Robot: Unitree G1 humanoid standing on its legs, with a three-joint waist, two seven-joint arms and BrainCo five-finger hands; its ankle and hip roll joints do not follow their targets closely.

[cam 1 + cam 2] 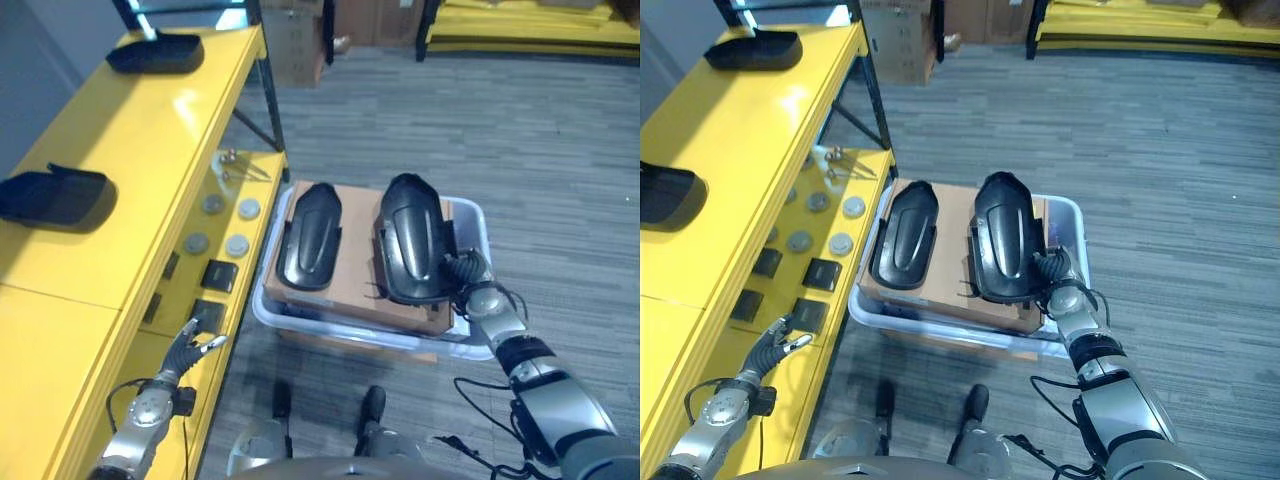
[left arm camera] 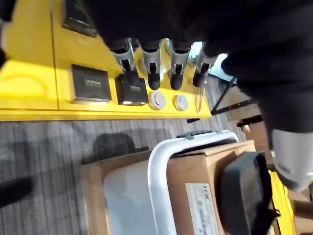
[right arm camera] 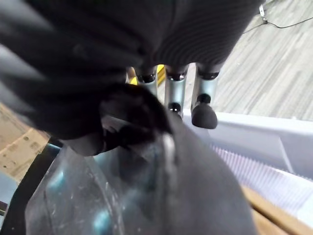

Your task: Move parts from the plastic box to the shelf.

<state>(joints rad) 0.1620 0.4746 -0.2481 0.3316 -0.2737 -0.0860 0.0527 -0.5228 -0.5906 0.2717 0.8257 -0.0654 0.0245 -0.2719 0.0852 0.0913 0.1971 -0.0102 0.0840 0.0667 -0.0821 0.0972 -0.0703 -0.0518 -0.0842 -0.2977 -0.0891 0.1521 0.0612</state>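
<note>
While the left hand idles, right hand grips black part.

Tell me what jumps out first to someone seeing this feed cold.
Two glossy black parts lie side by side on cardboard in the plastic box, with the right hand at the near end of the right-hand one. On the left runs the bright yellow shelf, already holding two black parts.

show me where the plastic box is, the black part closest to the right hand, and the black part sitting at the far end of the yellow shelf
plastic box (image 1: 472, 218): left eye view, on its bare far right rim.
black part by the right hand (image 1: 412, 235): left eye view, on the middle of its glossy top.
black part at the shelf's far end (image 1: 156, 53): left eye view, on its centre.
</note>
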